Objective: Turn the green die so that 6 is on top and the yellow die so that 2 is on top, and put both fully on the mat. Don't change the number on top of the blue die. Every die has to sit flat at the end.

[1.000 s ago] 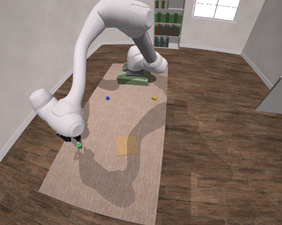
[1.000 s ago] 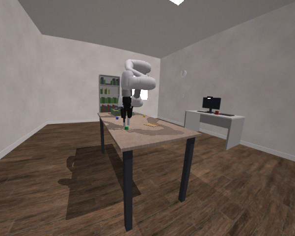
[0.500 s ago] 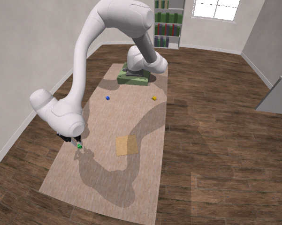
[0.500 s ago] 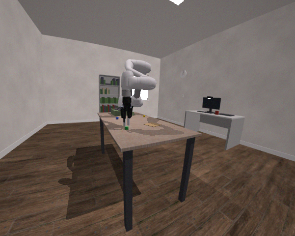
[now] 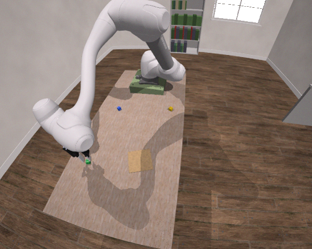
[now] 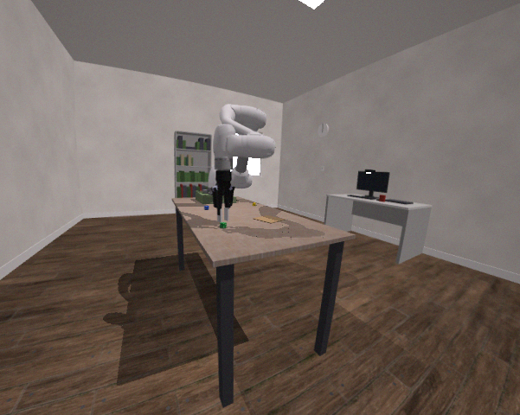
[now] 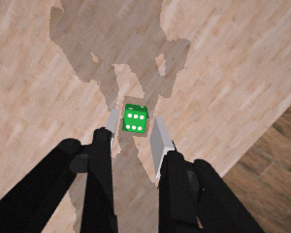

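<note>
The green die (image 7: 135,118) lies flat on the wooden table near its left edge, with several white pips on its top face; it also shows in the top and exterior views (image 5: 87,161) (image 6: 222,225). My gripper (image 7: 135,125) points straight down over it, partly open. One finger stands on each side of the die, with a small gap on both sides. The blue die (image 5: 119,108) and the yellow die (image 5: 171,108) sit far off near the arm's base. The tan mat (image 5: 140,161) lies to the right of the green die with no die on it.
The green base block (image 5: 148,85) of the arm stands at the far end of the table. The table's left edge (image 7: 262,141) runs close beside the gripper, with a drop to the floor. A bookshelf (image 5: 186,25) and a white desk (image 6: 378,212) stand away from the table.
</note>
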You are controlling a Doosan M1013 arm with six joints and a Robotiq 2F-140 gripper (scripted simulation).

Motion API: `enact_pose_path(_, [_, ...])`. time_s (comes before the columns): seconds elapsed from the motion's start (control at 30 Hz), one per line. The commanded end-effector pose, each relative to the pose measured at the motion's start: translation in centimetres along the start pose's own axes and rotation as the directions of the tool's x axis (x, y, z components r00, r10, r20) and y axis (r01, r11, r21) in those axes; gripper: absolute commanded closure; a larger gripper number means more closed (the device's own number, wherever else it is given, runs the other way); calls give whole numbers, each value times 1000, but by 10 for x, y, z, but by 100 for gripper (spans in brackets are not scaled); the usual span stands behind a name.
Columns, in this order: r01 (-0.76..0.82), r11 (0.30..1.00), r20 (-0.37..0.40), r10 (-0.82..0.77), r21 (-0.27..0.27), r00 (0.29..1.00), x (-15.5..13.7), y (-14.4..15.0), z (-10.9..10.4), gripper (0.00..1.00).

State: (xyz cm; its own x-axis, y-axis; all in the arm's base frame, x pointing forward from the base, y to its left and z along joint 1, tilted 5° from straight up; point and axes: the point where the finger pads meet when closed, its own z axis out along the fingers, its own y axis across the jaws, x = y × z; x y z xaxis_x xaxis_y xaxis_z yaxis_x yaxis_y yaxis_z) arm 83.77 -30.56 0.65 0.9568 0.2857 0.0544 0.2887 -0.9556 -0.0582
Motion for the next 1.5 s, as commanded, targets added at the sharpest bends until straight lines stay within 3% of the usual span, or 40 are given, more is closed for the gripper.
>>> enact_pose_path(0.0, [0,1000,0,0,0,1000,0,0,0,68])
enact_pose_path(0.47, [0,1000,0,0,0,1000,0,0,1,68])
enact_pose_path(1.13, [0,1000,0,0,0,1000,0,0,28,68])
enact_pose_path(1.47, [0,1000,0,0,0,1000,0,0,31,68])
